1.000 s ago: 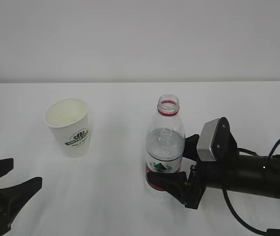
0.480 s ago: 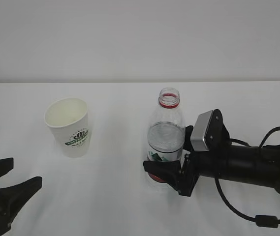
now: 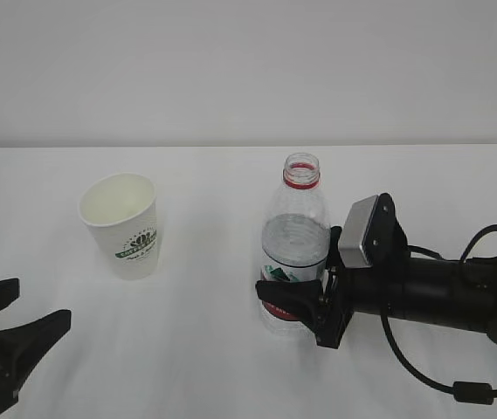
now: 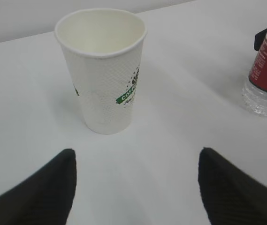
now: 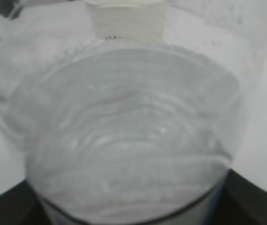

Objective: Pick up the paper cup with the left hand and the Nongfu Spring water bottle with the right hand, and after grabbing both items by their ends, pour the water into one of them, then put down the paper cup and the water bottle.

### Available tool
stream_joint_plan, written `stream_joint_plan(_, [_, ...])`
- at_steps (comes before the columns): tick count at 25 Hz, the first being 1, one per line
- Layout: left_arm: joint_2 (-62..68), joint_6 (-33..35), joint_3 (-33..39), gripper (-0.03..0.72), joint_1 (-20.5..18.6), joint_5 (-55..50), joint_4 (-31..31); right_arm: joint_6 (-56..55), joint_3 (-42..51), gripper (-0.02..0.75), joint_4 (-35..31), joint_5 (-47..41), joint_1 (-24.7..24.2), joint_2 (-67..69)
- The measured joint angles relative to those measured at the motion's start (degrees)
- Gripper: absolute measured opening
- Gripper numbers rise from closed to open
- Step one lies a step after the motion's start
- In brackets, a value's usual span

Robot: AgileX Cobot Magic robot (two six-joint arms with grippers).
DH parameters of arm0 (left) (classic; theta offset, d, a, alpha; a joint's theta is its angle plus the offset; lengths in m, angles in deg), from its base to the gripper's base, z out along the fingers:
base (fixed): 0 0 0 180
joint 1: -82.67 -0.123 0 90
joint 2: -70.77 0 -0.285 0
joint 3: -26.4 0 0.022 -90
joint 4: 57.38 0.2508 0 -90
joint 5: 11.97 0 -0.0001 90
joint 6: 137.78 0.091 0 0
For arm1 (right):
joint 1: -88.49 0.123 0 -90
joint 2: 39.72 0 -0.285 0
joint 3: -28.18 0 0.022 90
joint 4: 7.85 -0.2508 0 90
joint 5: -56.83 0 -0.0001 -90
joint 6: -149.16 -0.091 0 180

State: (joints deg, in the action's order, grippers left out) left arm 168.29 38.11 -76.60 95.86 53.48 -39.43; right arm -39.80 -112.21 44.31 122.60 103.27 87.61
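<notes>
Fingers of the left hand (image 3: pixel 8 345) sit nearest, at seven o'clock, spread wide with nothing between them. At four o'clock the right hand (image 3: pixel 305 301) has its black fingers on both sides of the Nongfu Spring water bottle (image 3: pixel 295 249), low on the red label; a tight grip cannot be told. Bottle stands straight on the white table (image 3: pixel 204 349), water (image 3: pixel 294 240) inside. Farther back, at ten o'clock, the paper cup (image 3: pixel 121 223) stands alone.
</notes>
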Motion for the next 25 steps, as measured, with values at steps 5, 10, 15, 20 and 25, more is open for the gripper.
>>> stream_joint_plan(5, [0.0, 0.0, 0.0, 0.587, 0.0, 0.0, 0.0, -0.27, 0.0, 0.526, 0.0, 0.0, 0.0, 0.0])
stream_joint_plan(10, [0.0, 0.0, 0.0, 0.587, 0.0, 0.0, 0.0, -2.31, -0.22, 0.526, 0.0, -0.1, 0.0, 0.0])
stream_joint_plan(15, [0.0, 0.0, 0.0, 0.587, 0.0, 0.0, 0.0, -4.0, -0.25, 0.526, -0.1, -0.1, 0.0, 0.0])
stream_joint_plan(20, [0.0, 0.0, 0.0, 0.587, 0.0, 0.0, -0.13, -4.29, -0.25, 0.525, -0.47, -0.1, 0.0, 0.0])
stream_joint_plan(25, [0.0, 0.0, 0.0, 0.587, 0.0, 0.0, -0.17, -4.13, -0.14, 0.525, -2.08, -2.67, 0.0, -2.38])
